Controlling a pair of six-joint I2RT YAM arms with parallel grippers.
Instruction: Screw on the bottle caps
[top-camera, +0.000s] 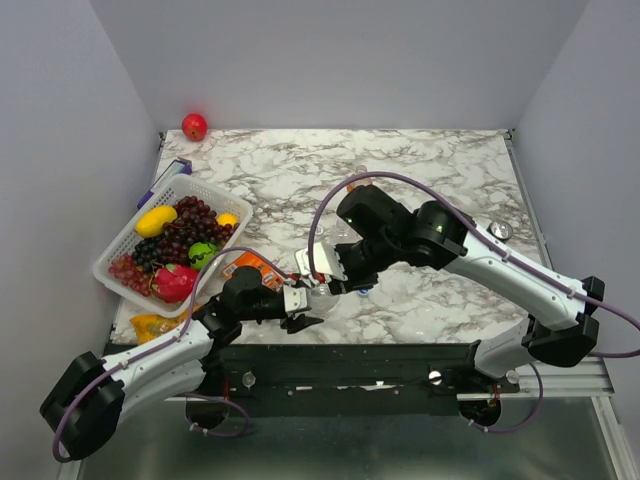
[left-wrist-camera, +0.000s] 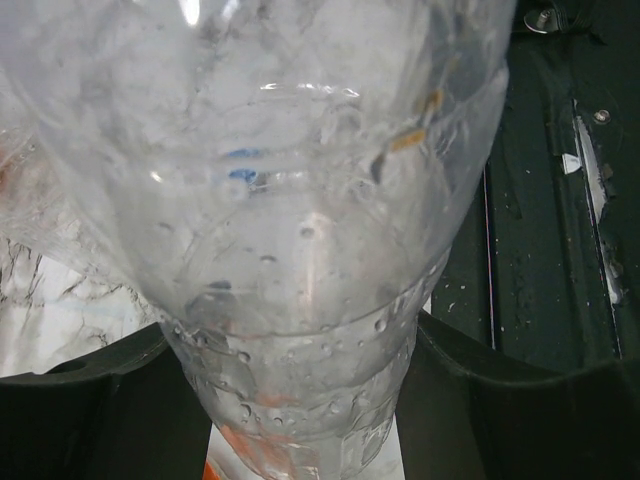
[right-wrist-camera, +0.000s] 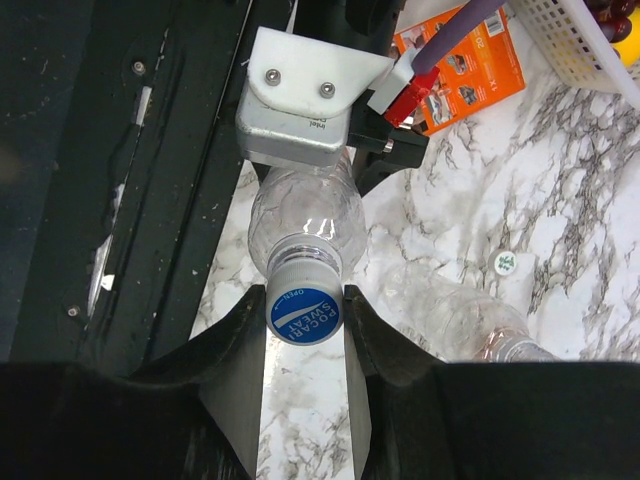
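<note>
A clear bottle (right-wrist-camera: 305, 215) is held off the marble table near its front edge, with my left gripper (left-wrist-camera: 310, 400) shut on its body. In the left wrist view the bottle (left-wrist-camera: 300, 200) fills the frame, a dark finger pressing on each side. A blue cap (right-wrist-camera: 304, 312) printed POCARI SWEAT sits on the bottle's neck. My right gripper (right-wrist-camera: 305, 322) is shut on that cap, one finger on each side. In the top view the two grippers meet at the front middle, left (top-camera: 303, 300) and right (top-camera: 332, 282). A second clear bottle (right-wrist-camera: 470, 320) lies on the table beside them, near a small whitish cap (right-wrist-camera: 505, 262).
A white basket (top-camera: 120, 250) of fruit stands at the left. An orange box (top-camera: 250, 268) lies just behind the left gripper. A red apple (top-camera: 194, 126) sits at the back left corner. A small round disc (top-camera: 500, 231) lies at the right. The dark front rail (top-camera: 350, 355) runs below.
</note>
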